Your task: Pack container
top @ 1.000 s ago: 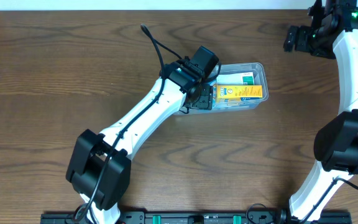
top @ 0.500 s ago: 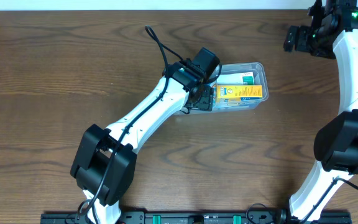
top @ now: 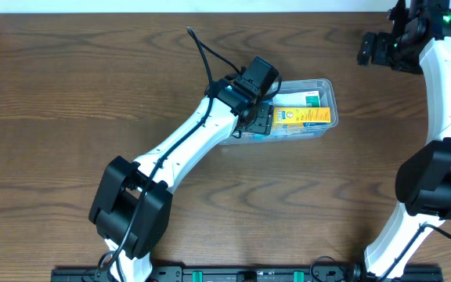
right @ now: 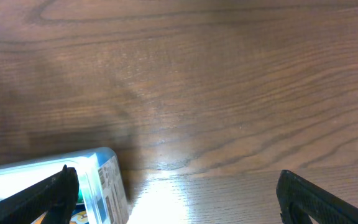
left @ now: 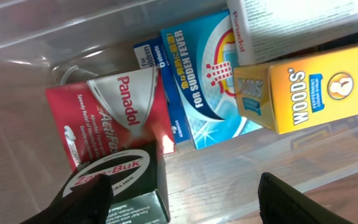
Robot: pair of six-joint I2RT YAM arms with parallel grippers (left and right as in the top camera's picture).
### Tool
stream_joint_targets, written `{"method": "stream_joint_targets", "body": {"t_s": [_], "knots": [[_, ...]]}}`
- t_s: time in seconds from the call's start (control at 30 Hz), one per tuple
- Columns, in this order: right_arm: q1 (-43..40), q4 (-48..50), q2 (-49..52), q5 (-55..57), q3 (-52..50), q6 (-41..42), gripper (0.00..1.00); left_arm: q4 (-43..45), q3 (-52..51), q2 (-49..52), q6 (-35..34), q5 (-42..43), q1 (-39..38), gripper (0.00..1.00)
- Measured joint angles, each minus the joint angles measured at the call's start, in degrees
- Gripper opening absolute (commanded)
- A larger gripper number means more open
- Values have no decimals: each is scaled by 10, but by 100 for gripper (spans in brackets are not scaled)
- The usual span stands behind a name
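Five small boxes lie inside the clear container (top: 325, 88), which sits on the wooden worktop (top: 69, 117) a little right of centre and toward its far edge. Seen from the left wrist, a yellow Woods box (left: 309, 87) lies across a blue fever-remedy box (left: 204, 81), with a white box (left: 291, 25) beyond them. A red Panadol box (left: 114, 118) rests beside the blue one, and a black Zam-Buk box (left: 126, 186) overlaps the Panadol box's near edge. The left gripper (top: 258, 121) hangs over the container's left end with its fingers spread apart. One finger (left: 82, 199) is just beside the Zam-Buk box, while the other (left: 291, 199) stands well clear of it, so nothing is clamped between them. Well apart, near the worktop's far right corner, the right gripper (top: 370, 48) is raised with its fingers wide apart and holds nothing. Its wrist camera shows bare wood below and one rounded corner of the container at the lower left.
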Motion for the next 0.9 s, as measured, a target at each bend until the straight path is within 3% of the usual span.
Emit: {"method": "stream_joint_targets", "body": {"t_s": [0.57, 0.9], "knots": [[0, 0, 0, 0, 0, 0, 99, -60, -1, -1, 10, -5, -1, 76], [0, 0, 0, 0, 0, 0, 99, -61, -1, -1, 11, -1, -1, 69]]}}
